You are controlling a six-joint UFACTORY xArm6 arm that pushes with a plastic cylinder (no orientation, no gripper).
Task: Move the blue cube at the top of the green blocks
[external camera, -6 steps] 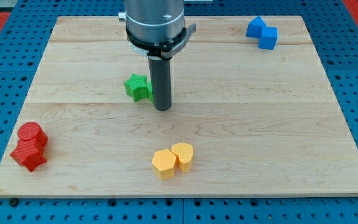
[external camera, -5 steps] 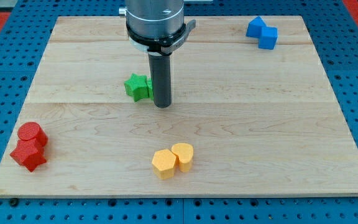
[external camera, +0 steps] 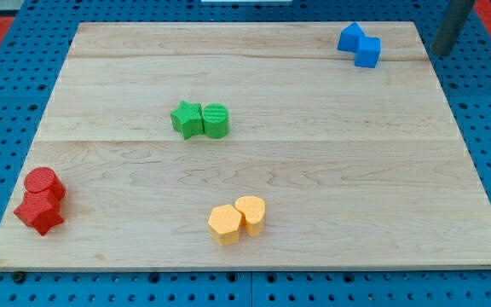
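Note:
Two blue blocks touch at the view's top right: a blue cube (external camera: 367, 52) and, to its upper left, a second blue block (external camera: 349, 37) of unclear shape. A green star (external camera: 187, 118) and a green cylinder (external camera: 216, 120) sit side by side left of the board's middle. My tip (external camera: 443, 54) is at the view's top right, just off the board's right edge, to the right of the blue cube and apart from it. Only the rod's lower end shows.
A red cylinder (external camera: 43, 183) and a red star-like block (external camera: 39, 211) sit together at the view's bottom left. Two yellow blocks (external camera: 236, 218) sit together near the bottom middle. The wooden board (external camera: 331, 170) lies on a blue pegboard.
The rod stood right of the green star, hiding the green cylinder. It has jumped to the view's top right, beside the blue blocks. The green cylinder now shows. No block has moved.

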